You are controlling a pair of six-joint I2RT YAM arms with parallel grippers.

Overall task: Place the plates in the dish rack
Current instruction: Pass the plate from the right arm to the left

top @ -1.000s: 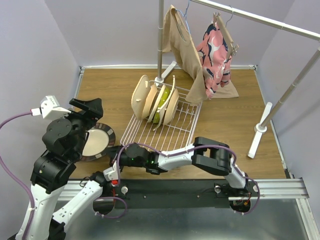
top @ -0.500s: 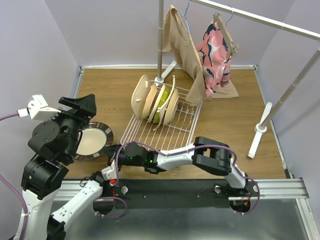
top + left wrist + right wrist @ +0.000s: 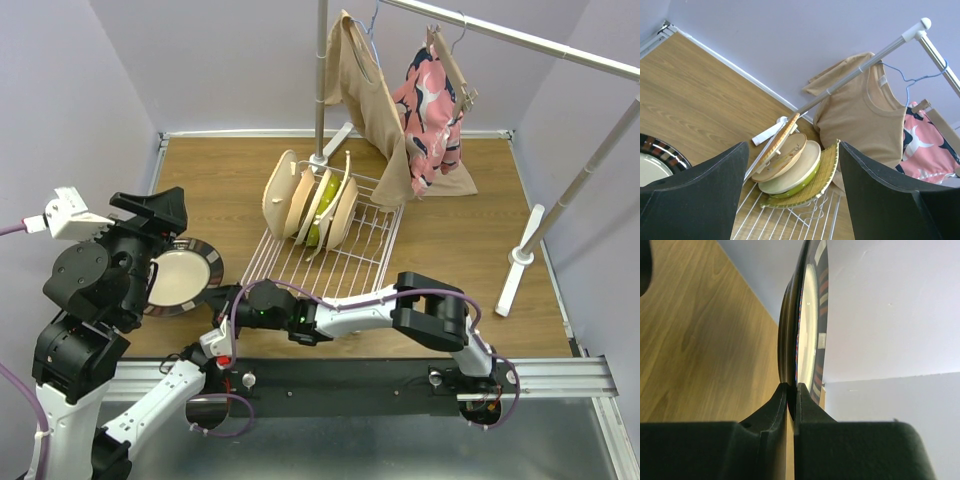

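The dark-rimmed plate with a cream centre is low at the table's left; I cannot tell whether it touches the wood. My right gripper reaches left across the front and is shut on its near rim. In the right wrist view the jaws pinch the plate edge-on. Several plates stand upright at the back of the white dish rack. My left gripper is raised above the left table edge and open, holding nothing; between its fingers I see the racked plates.
A yellow woven mat leans against the racked plates. A clothes rail behind the rack holds a tan shirt and a pink garment. The stand's white foot lies at the right. Purple walls enclose the table.
My left arm has swung left and back, away from the dark-rimmed plate. The plate, held by the right gripper, has shifted slightly left and shows more fully.
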